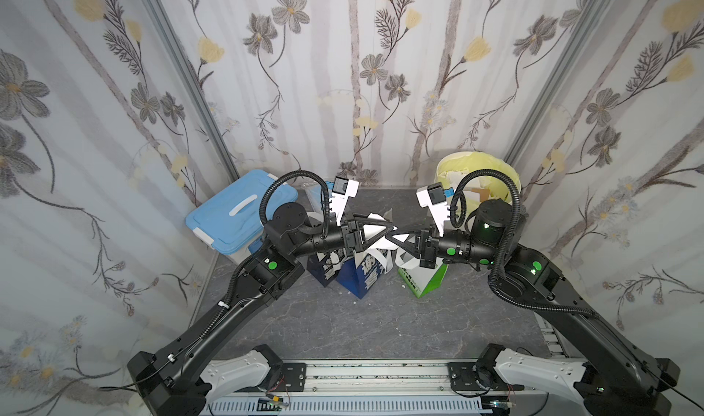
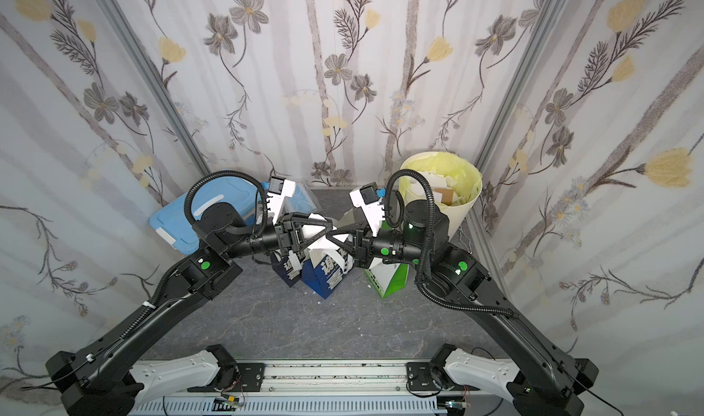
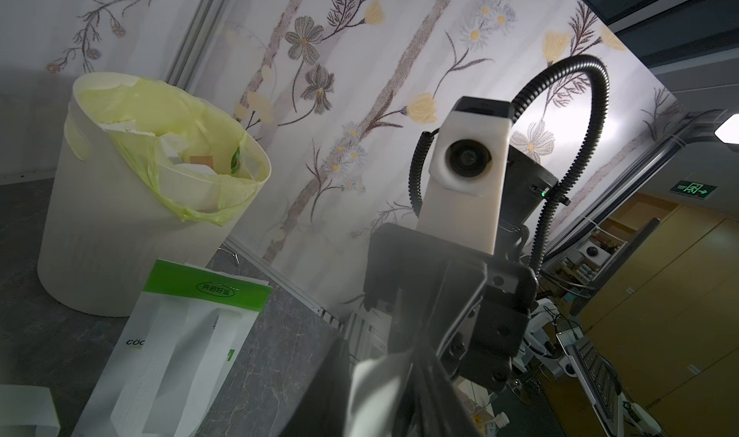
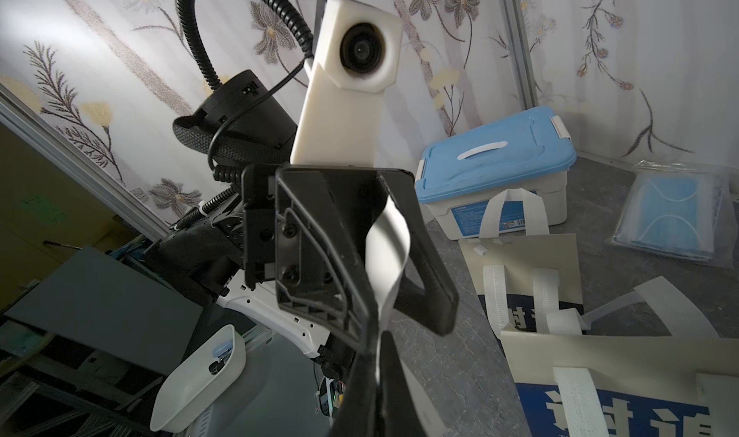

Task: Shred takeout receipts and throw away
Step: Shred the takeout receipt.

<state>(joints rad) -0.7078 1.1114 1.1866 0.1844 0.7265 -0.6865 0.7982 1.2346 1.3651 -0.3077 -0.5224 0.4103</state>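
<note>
Right gripper point(image 4: 378, 347): jaws pressed together, pinching takeout receipt point(image 4: 390, 255). Left gripper point(image 4: 404, 327): jaws slightly spread around it.

Matte black arms point(image 1: 228, 311) carry green dot markings point(image 1: 272, 265), ribbed black cable loops point(image 1: 289, 178), white camera housings point(image 1: 343, 193) and white base covers point(image 1: 236, 372). The left gripper point(image 4: 408, 327) and right gripper point(image 1: 396, 237) are black, skeletal and screw-fastened.

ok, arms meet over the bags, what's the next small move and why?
Probably draw the right gripper back toward the bin, which already holds white scraps. That gripper is shut on the receipt, while the left gripper has its fingers apart around it, so it should slide free.
</note>
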